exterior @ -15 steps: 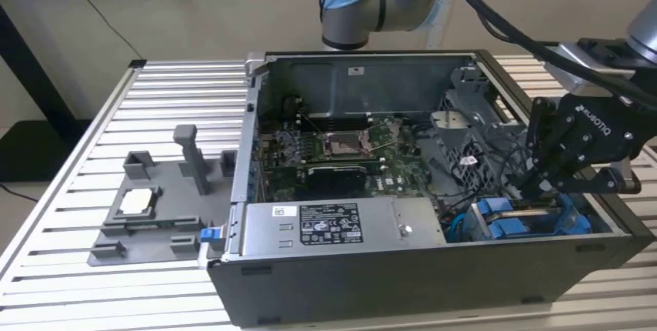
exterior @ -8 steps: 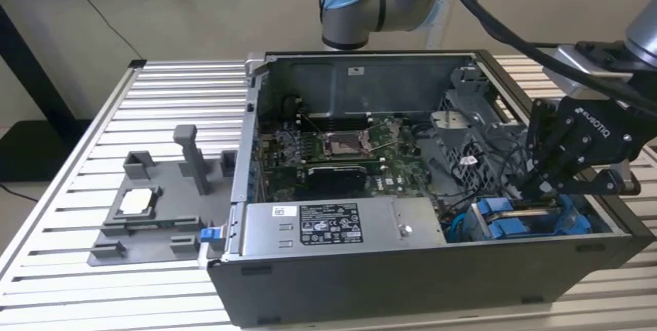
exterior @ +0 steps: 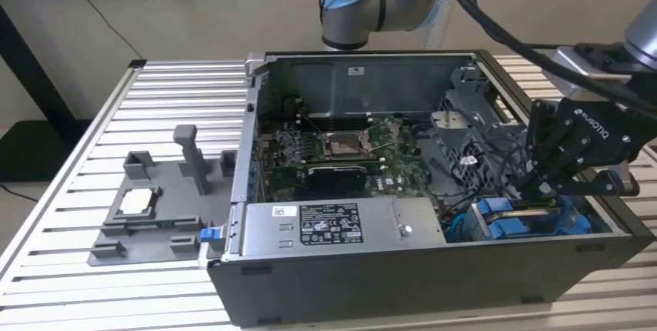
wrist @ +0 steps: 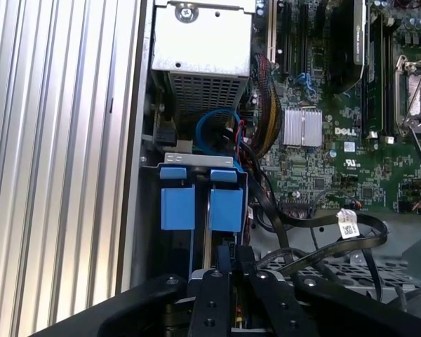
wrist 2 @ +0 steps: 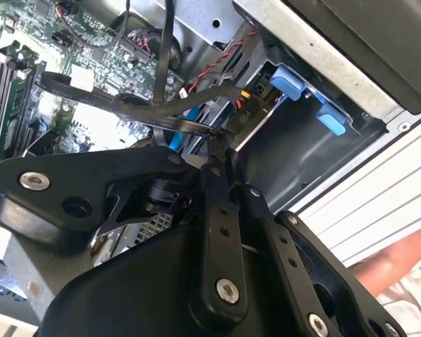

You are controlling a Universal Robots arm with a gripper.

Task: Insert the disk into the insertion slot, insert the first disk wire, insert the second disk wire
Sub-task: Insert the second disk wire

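My gripper (exterior: 536, 192) hangs over the drive cage at the case's corner on the exterior view's right. Its fingers (wrist: 223, 270) are pressed together on a black disk wire (wrist 2: 170, 123), which trails back toward the motherboard. A black plug (wrist 2: 256, 95) with coloured leads lies just past the fingertips. The insertion slot (wrist: 203, 232) is the narrow bay between two blue tabs (wrist: 177, 205) of the grey cage, right below the fingers. It is also the dark bay in the exterior view (exterior: 525, 219). The disk's silver edge shows between the blue tabs.
The grey power supply box (exterior: 328, 227) lies along the case's front wall, beside the cage. The motherboard (exterior: 339, 150) fills the case floor, with loose black cables (wrist: 337, 232) draped near the cage. A grey fixture plate (exterior: 144, 215) stands on the slatted table on the exterior view's left.
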